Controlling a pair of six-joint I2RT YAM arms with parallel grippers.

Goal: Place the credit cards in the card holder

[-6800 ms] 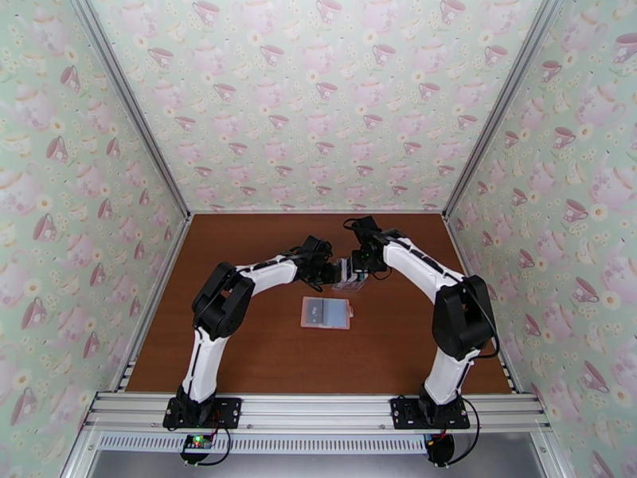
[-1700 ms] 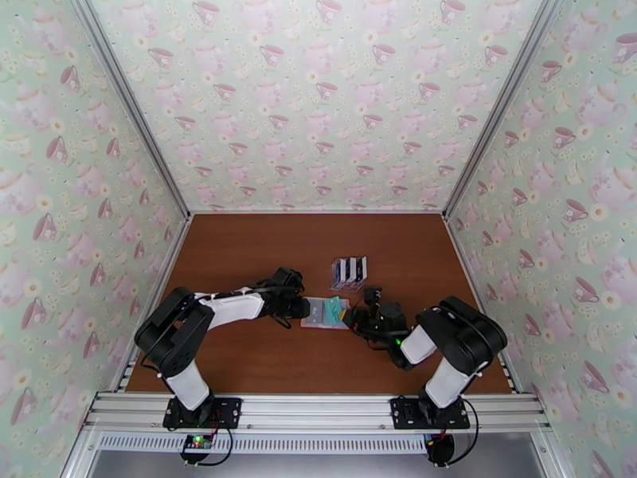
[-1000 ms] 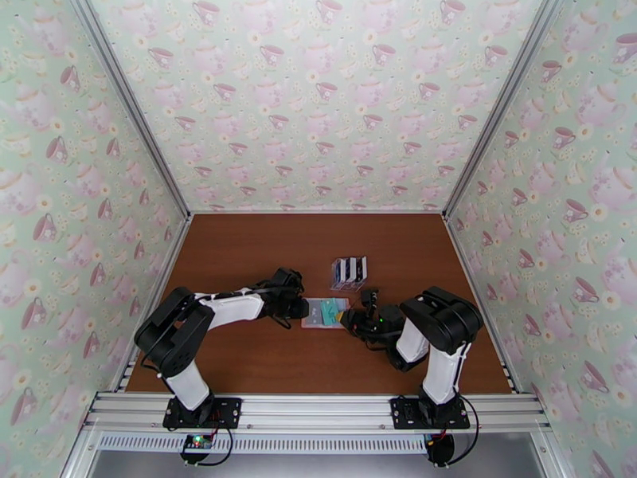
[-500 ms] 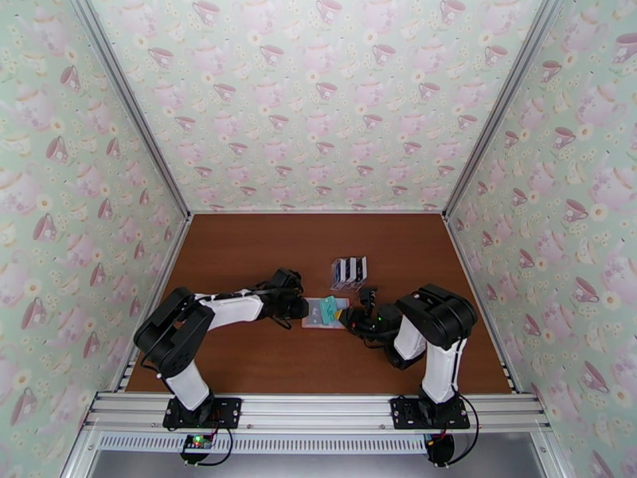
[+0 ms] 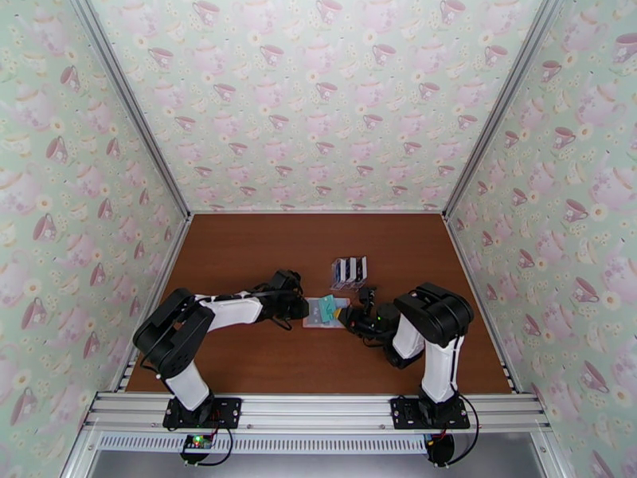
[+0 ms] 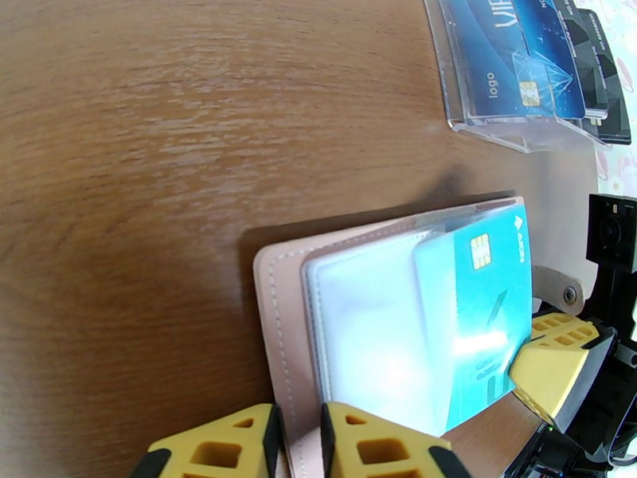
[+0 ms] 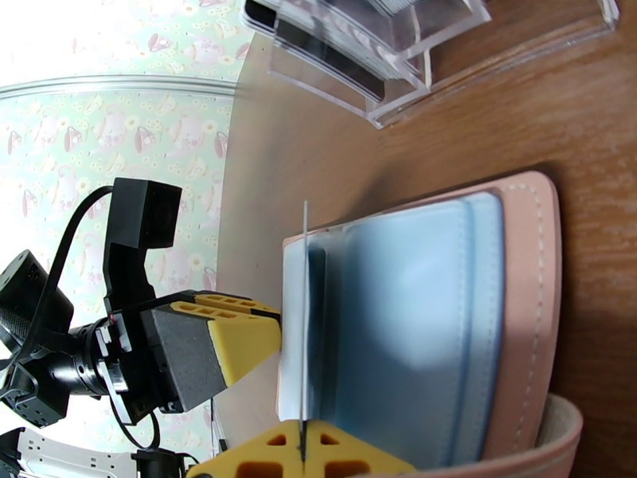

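Now right gripper [image 7: 302,430] pinches a teal card [image 6: 478,312] (left gripper [image 6: 298,428] clamps the card holder [image 6: 279,328]).

The worktop [image 5: 239,256] is a brown wood-grain board, its grain plain in the left wrist view [image 6: 159,113]. A clear plastic rack [image 5: 349,272] stands on it a little right of the middle, well apart from all four edges. Its transparent base lip [image 6: 509,135] rests flat on the wood, and its stepped clear slots [image 7: 398,49] rise one behind another. Walls papered in pale green with pink teapots and cups [image 5: 318,97] close the far, left and right edges. Aluminium posts [image 5: 127,105] run up from the far corners, and a slotted aluminium rail [image 5: 318,412] lines the near edge.
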